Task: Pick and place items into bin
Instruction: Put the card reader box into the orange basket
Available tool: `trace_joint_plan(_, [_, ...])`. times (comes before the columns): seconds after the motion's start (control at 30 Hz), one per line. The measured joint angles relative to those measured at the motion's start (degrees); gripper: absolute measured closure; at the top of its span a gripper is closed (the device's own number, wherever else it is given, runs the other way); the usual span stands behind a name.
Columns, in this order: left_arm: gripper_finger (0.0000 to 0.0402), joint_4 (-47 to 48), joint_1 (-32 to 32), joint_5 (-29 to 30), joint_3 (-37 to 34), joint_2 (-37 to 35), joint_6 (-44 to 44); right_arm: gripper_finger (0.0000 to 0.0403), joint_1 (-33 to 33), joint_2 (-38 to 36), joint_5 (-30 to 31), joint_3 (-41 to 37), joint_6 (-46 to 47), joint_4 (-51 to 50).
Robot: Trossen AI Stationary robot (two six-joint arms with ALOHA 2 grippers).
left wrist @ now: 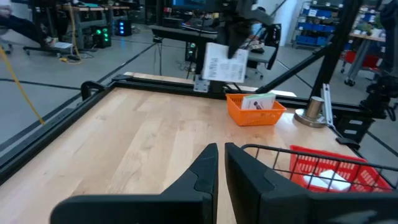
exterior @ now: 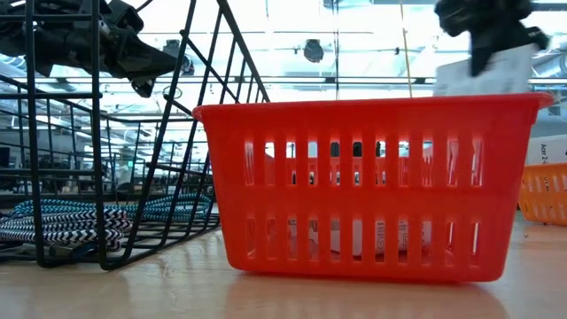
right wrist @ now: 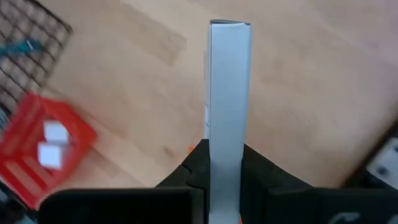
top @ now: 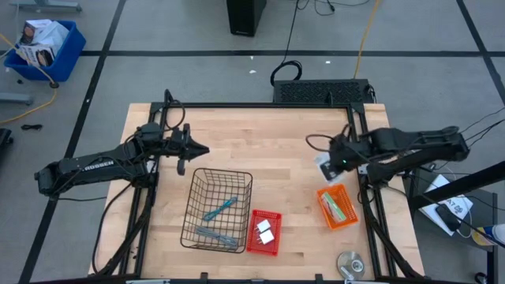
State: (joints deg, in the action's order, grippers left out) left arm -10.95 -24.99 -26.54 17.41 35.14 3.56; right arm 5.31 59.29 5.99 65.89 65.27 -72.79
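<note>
Grey floor with dark tape lines surrounds the pale wooden desk [top: 268, 150] on which I work. Near the middle of the desk stands a black wire basket [top: 217, 209] containing two slim teal and grey braided cables [top: 220, 209]. Touching its right side is a red bin [top: 264, 232] holding two small white blocks [top: 264, 231]. Farther right sits an orange bin [top: 338, 207] with flat white cards with green print [top: 338, 207] lying in it. A round silver disc [top: 350, 263] rests near the desk's front edge, just beyond the orange bin.

My right claw [right wrist: 225, 155] is clenched on one thin white box [right wrist: 229, 87], gripping its upper edge so that the box hangs down from the fingers. It hangs in the air behind the orange bin, clear of the desk surface.

My left claw [left wrist: 221, 163] is clenched on nothing, fingers pressed together. It hovers just behind the wire basket, toward the desk's left side.
</note>
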Motion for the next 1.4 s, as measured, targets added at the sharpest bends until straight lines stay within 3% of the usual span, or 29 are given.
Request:
trace_joint_plan(0.33, [0.0371, 0.0, 0.0, 1.6, 0.0, 0.0, 0.0, 0.0370, 13.0, -0.6, -0.3, 0.0, 7.6, -5.8])
trace_joint_plan(0.77, [0.0371, -0.1, 0.0, 1.7, 0.0, 0.0, 1.8, 0.0370, 30.8, 8.8, -1.7, 0.0, 27.9, -10.2])
trace_joint_plan(1.13, [0.0371, -1.2, 0.0, 1.6, 0.0, 0.0, 4.5, 0.0357, 33.1, 16.6, -1.5, -0.1, 29.9, -12.0])
trace_joint_plan(1.4, [0.0371, -1.3, 0.0, 1.6, 0.0, 0.0, 4.8, 0.0343, 33.1, 17.6, -1.5, -3.7, 30.6, -6.6])
